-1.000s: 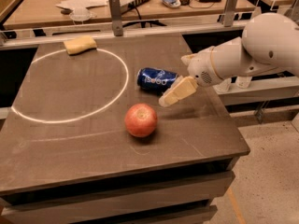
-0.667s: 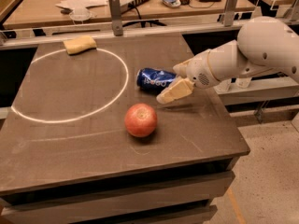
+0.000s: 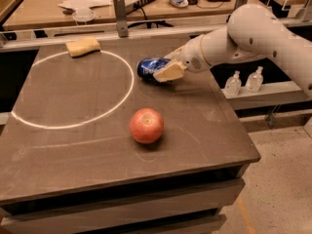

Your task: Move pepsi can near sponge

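No text can be read. The can [image 3: 146,67], in the upper middle of the frame, bears pale marks too blurred to read. The gripper [image 3: 165,73] is at its right end.

The can [image 3: 147,68] lies on its side on the table [image 3: 204,126], dark blue with white lettering, just outside the right edge of the white ring [image 3: 68,126]. The gripper [image 3: 168,72] is at the can's right end, seemingly touching it. The sponge [image 3: 83,47], a soft tan-yellow block with rounded edges, lies flat at the ring's far edge, well apart from the can.
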Robot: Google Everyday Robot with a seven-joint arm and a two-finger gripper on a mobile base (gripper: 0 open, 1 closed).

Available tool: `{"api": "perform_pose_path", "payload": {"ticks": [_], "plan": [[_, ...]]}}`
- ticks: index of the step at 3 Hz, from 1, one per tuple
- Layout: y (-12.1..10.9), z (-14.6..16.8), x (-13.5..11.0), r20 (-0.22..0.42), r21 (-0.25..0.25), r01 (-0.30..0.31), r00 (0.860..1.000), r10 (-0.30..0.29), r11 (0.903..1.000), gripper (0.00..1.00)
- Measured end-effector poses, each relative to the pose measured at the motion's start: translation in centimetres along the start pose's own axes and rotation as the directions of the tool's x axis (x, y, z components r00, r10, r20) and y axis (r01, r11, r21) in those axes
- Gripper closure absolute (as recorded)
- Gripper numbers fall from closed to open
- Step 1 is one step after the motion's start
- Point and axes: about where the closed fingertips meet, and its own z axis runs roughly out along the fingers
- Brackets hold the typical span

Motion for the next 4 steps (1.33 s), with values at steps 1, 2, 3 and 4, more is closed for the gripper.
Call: {"api": "perform_pose_path", "payload": {"ticks": [1,2,3,4], "plan": [[-4.3,0.8,-3.6,0.026,0.08,0.021,0.999,-0.023,0.9966,1.0],[-7.6,2.8,-6.6,0.025,0.131,0.026,0.999,-0.029,0.9911,1.0],[-9.1,7.6,-8.8,0.035,0.128,-0.009,0.999,0.005,0.9917,1.0],[-8.6,11.9,-10.4,0.084,0.1,-0.041,0.996,0.032,0.9942,0.96]]}}
